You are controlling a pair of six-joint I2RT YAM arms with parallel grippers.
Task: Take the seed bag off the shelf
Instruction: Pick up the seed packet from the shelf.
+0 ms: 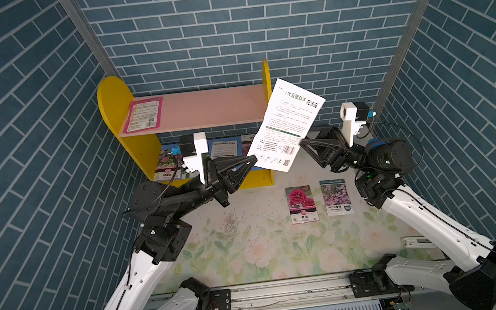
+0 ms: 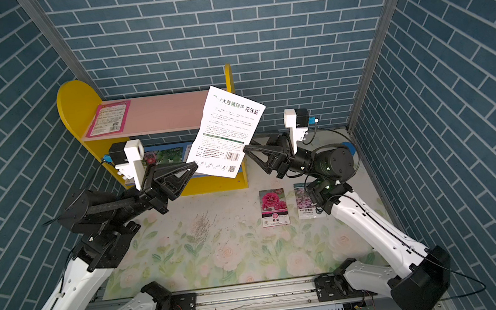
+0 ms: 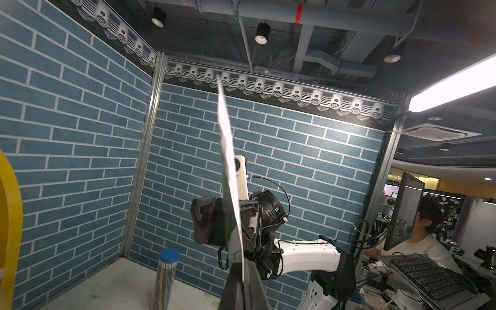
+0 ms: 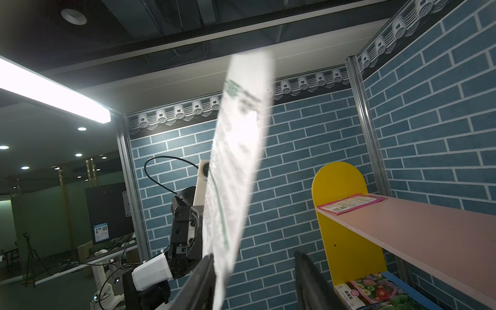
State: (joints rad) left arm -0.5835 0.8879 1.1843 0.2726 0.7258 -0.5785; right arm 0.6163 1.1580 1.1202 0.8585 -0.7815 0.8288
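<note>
The seed bag is held clear of the shelf, tilted in the air above the far part of the tabletop, in front of the shelf's right side panel. Its lower left corner is pinched by the closed left gripper. Its lower right edge is straddled by the right gripper, whose jaws are seen standing apart in the right wrist view. There, blue wall is seen between the bag and the pink board. The shelf is set at the tabletop's far left corner. "大亚腰葫芦" is printed across the bag's top, with a barcode and QR code near its bottom. A red-flowered packet and a purple-flowered packet are laid toward the right edge.
</note>
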